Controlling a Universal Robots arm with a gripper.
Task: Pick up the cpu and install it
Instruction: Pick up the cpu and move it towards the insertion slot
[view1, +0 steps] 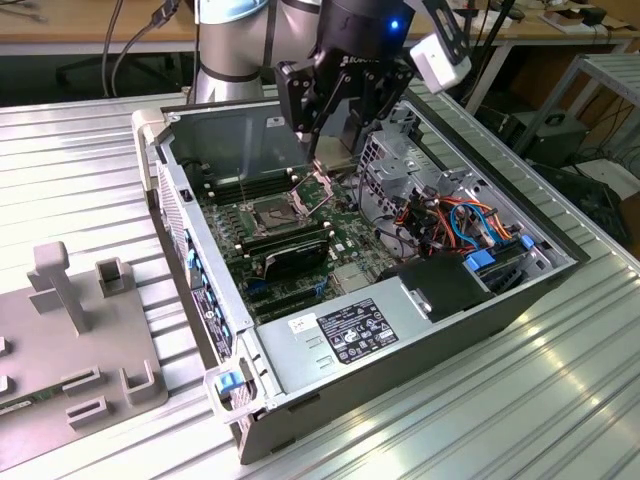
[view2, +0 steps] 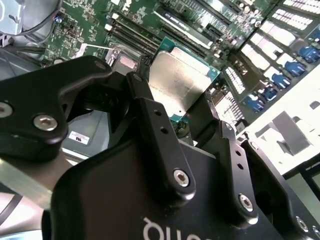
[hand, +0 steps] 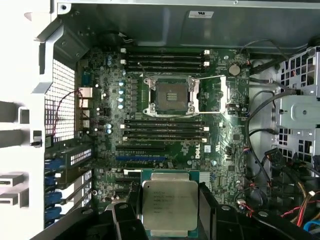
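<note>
Tool: the tool (hand: 170, 220) is clamped on the cpu (hand: 170, 205), with a dark finger (hand: 207, 212) against each of two opposite edges.
Cpu: held in the air over the motherboard (hand: 165, 145), apart from the socket (hand: 171, 96). Its silver-grey top faces the camera in both wrist views.
First wrist view: looks straight down past the cpu. The socket lies bare with its hinged metal frame open, and memory slots (hand: 165, 57) run in rows on either side of it.
Second wrist view: close on the tool (view2: 182, 107) from behind its linkage. The cpu (view2: 182, 77) shows a green rim around the metal top, and the board slants away beyond it.
Exterior view: the tool (view1: 335, 150) hangs over the open case (view1: 450, 335), near the socket (view1: 275, 212). The case lies on the ribbed metal table (view1: 500, 410) with the power supply (view1: 350, 330) at its near end. A grey fixture (view1: 70, 340) sits on the exterior view's left.
</note>
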